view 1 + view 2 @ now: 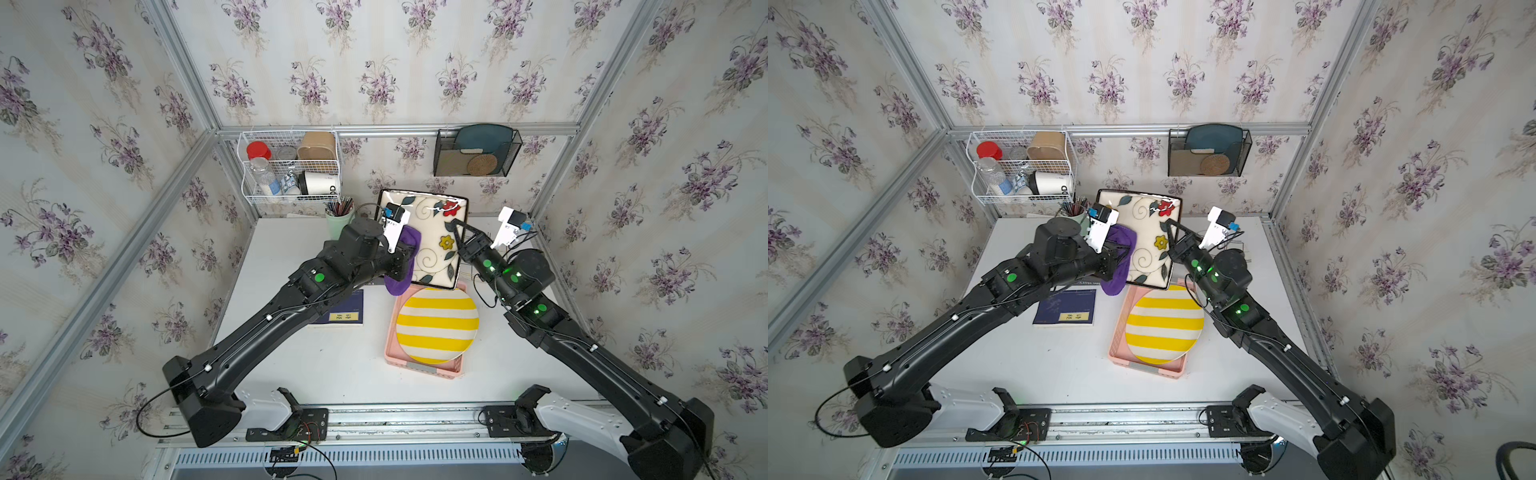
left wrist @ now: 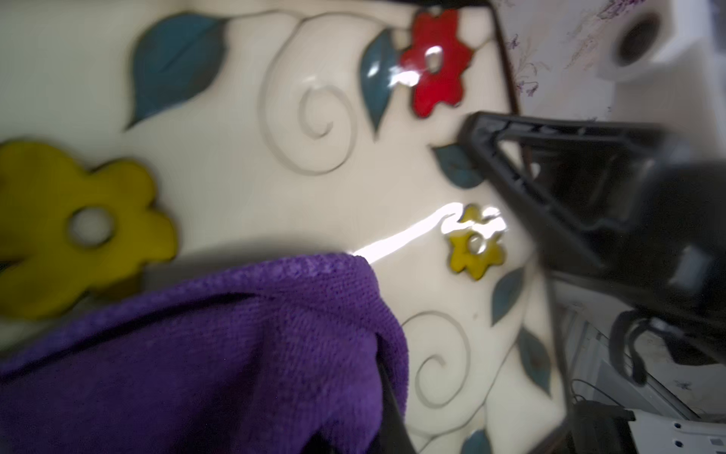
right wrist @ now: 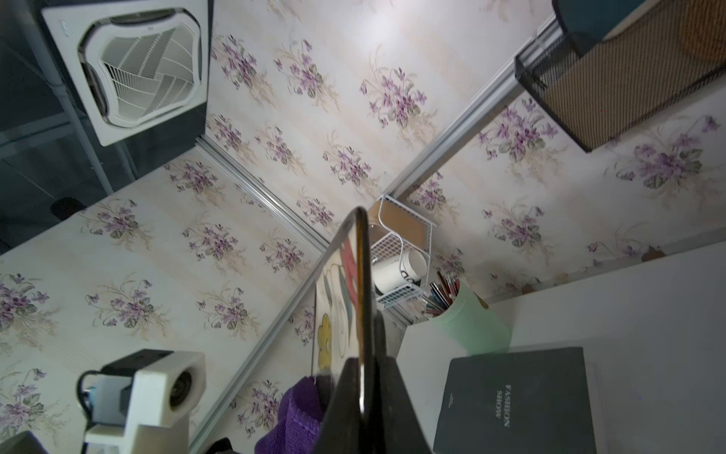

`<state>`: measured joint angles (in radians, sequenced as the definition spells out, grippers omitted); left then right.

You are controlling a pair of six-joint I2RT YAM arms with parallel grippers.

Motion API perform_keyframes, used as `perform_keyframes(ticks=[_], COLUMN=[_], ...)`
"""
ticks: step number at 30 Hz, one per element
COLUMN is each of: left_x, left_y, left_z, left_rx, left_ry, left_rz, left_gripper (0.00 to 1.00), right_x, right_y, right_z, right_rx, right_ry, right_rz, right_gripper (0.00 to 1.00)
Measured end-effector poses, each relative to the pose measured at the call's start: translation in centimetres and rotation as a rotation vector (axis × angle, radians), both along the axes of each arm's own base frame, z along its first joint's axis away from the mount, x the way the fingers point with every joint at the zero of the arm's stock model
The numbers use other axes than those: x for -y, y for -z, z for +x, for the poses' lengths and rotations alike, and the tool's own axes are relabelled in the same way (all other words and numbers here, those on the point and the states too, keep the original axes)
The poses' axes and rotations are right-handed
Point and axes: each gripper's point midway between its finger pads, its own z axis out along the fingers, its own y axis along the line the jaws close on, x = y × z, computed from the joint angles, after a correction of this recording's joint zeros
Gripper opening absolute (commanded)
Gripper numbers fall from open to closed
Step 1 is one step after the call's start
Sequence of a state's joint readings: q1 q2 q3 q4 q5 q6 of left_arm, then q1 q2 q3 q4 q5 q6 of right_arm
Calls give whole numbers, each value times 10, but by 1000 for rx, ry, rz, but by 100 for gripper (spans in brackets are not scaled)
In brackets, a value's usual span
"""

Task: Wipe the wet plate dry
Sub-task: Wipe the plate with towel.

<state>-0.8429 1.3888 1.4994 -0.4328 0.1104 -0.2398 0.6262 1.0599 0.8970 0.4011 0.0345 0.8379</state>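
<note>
The plate (image 1: 432,237) (image 1: 1148,245) is square and cream, painted with red and yellow flowers, and stands almost upright above the table's back. My right gripper (image 1: 457,228) (image 1: 1169,229) is shut on its right edge; in the right wrist view the rim (image 3: 363,283) runs between the two fingers (image 3: 389,393). My left gripper (image 1: 409,254) (image 1: 1121,254) is shut on a purple cloth (image 1: 405,266) (image 2: 235,353), which presses against the plate's face (image 2: 243,188) near its left side. The cloth hides the left fingertips. A bright glare streak crosses the glaze.
Below the held plate a yellow-striped round plate (image 1: 436,324) lies in a pink tray (image 1: 424,370). A blue book (image 1: 345,311) lies left of the tray. A green pencil cup (image 1: 338,222), a wire basket (image 1: 291,166) and a black mesh holder (image 1: 478,151) line the back wall.
</note>
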Motion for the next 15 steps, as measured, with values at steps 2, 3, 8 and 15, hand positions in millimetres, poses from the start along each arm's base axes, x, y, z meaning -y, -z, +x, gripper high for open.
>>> perform_keyframes(ticks=[2,3,8,15], left_x=[21,30,10,22], left_y=[3,2,-11,-8], left_z=[-8,-12,-11,-22], left_rx=[-30,-38,-22,-38], left_ry=[67,96,58,133], left_rz=[-25,-39,-62,-74], left_gripper=[0,0,0,0], right_x=[-5,-5,33,37], right_y=[9,11,-6,-13], right_z=[1,1,4,9], right_rx=[-30,-38,-23,-7], right_ry=[-12,-13,77,93], right_rz=[-10,-8,57,126], right_gripper=[0,0,0,0])
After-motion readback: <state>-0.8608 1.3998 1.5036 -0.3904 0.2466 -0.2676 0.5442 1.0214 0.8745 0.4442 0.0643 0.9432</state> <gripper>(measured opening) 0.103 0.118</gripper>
